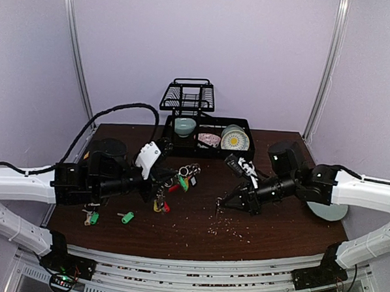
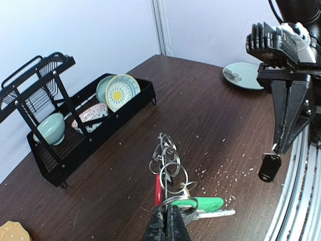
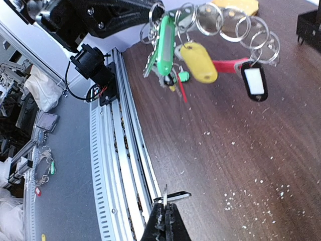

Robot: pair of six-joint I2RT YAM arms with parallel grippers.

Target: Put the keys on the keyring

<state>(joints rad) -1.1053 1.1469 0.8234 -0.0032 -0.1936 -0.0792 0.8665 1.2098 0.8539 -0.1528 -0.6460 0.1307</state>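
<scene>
My left gripper (image 1: pixel 156 183) (image 2: pixel 168 223) is shut on the keyring (image 2: pixel 170 170), gripping the large ring beside a red tag (image 2: pixel 158 188). Small rings, a green tag (image 2: pixel 208 203) and silver keys hang from it above the table. The right wrist view shows the keyring (image 3: pixel 200 35) held aloft with green, yellow (image 3: pixel 199 61) and dark (image 3: pixel 254 80) tags. My right gripper (image 1: pixel 223 202) (image 3: pixel 164 207) is shut on the small split ring of a key with a dark tag (image 2: pixel 269 168). Two green-tagged keys (image 1: pixel 93 217) (image 1: pixel 126 216) lie on the table at the near left.
A black dish rack (image 1: pixel 212 124) with a green bowl (image 1: pixel 185 126) and plates stands at the back centre. A pale plate (image 1: pixel 327 210) lies under the right arm. White crumbs (image 1: pixel 227 225) are scattered over the dark wood. The metal rail (image 3: pixel 113 150) runs along the near edge.
</scene>
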